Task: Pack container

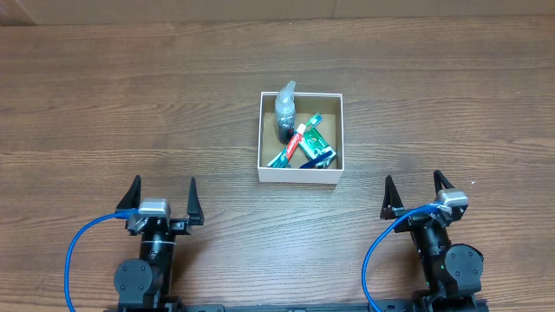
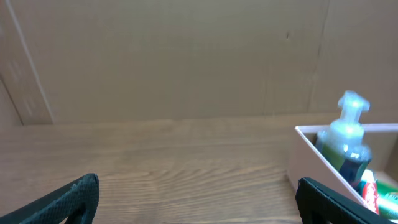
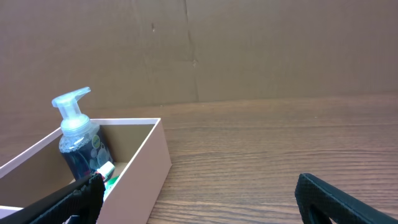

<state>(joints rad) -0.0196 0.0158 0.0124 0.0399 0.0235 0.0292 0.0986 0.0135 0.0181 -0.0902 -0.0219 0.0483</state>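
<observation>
The container (image 1: 334, 130) is a small square white-walled box with a brown inside, at the table's middle. In it stand a clear pump bottle (image 1: 285, 111) and lie a toothpaste tube (image 1: 297, 139) and green and blue toothbrush items (image 1: 314, 149). The box also shows in the left wrist view (image 2: 323, 163) and the right wrist view (image 3: 146, 163), with the bottle (image 2: 347, 142) (image 3: 79, 144) upright inside. My left gripper (image 1: 162, 204) (image 2: 198, 202) is open and empty near the front left. My right gripper (image 1: 417, 196) (image 3: 199, 199) is open and empty near the front right.
A brown cardboard wall (image 2: 186, 56) stands behind the wooden table (image 1: 130, 104). Blue cables (image 1: 82, 243) loop beside each arm base at the front edge.
</observation>
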